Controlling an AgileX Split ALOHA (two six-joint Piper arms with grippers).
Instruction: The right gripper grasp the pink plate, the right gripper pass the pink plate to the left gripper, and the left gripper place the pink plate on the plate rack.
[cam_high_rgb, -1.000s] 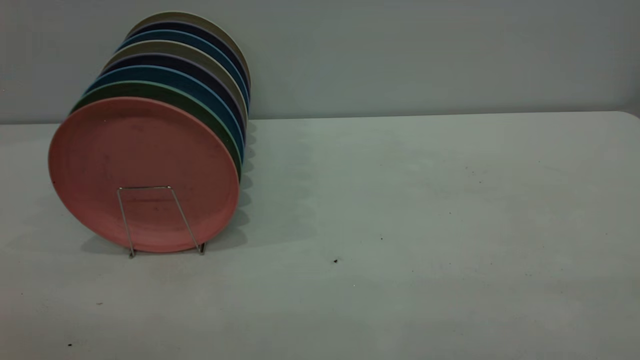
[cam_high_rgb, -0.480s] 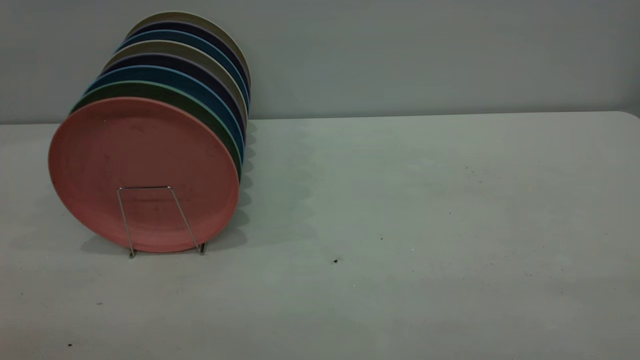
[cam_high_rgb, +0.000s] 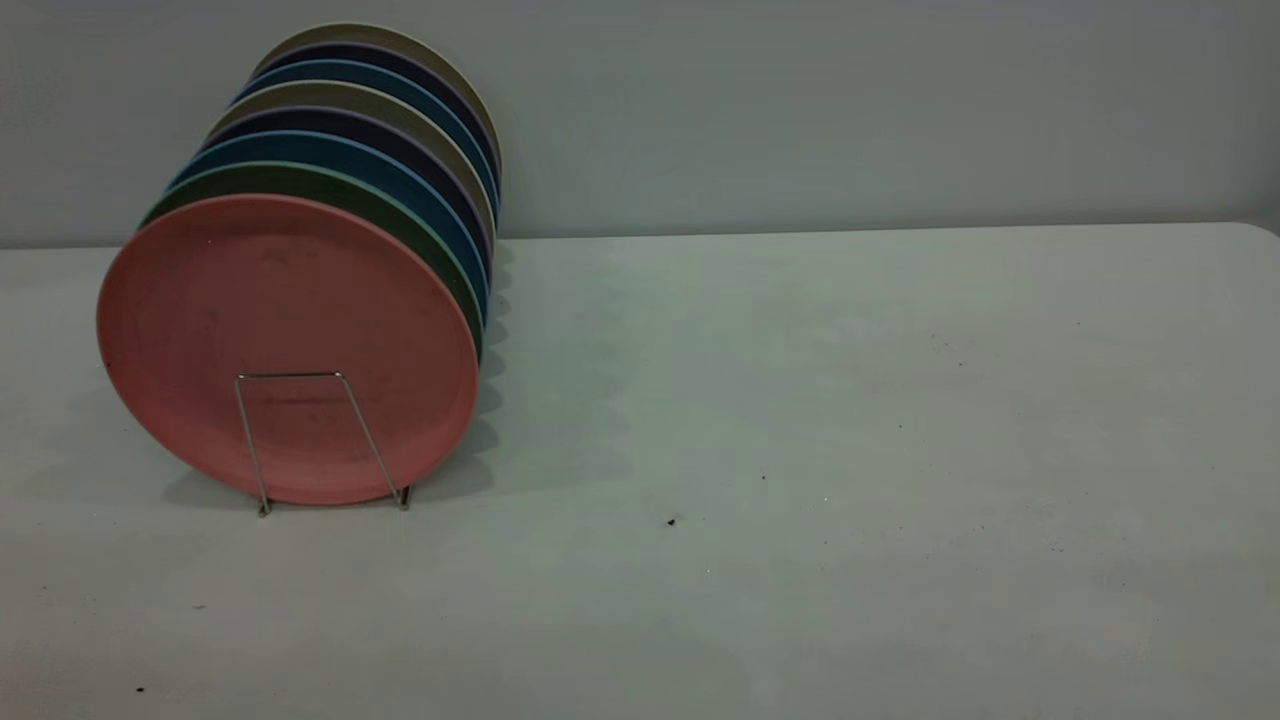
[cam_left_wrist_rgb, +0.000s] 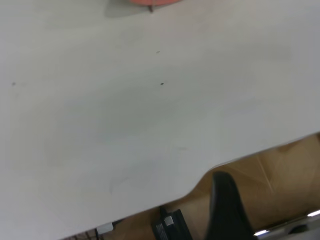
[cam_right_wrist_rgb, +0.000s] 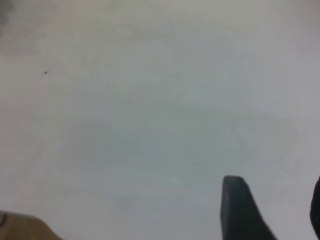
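The pink plate (cam_high_rgb: 285, 340) stands on edge at the front of the plate rack (cam_high_rgb: 290, 376), behind its front wire loop, at the table's left. A sliver of the plate shows far off in the left wrist view (cam_left_wrist_rgb: 152, 2). Neither gripper is in the exterior view. The left gripper (cam_left_wrist_rgb: 280, 200) hangs over the table's near edge; one black finger (cam_left_wrist_rgb: 225, 210) shows, with nothing beside it, so it is open and empty. The right gripper (cam_right_wrist_rgb: 277, 200) is open and empty over bare table, with one finger (cam_right_wrist_rgb: 240, 210) in full sight.
Several more plates stand in the rack behind the pink one, starting with a green plate (cam_high_rgb: 330, 185), then blue, dark and beige ones. The grey table (cam_high_rgb: 800, 400) runs to the right. Its edge (cam_left_wrist_rgb: 200, 180) and the brown floor show in the left wrist view.
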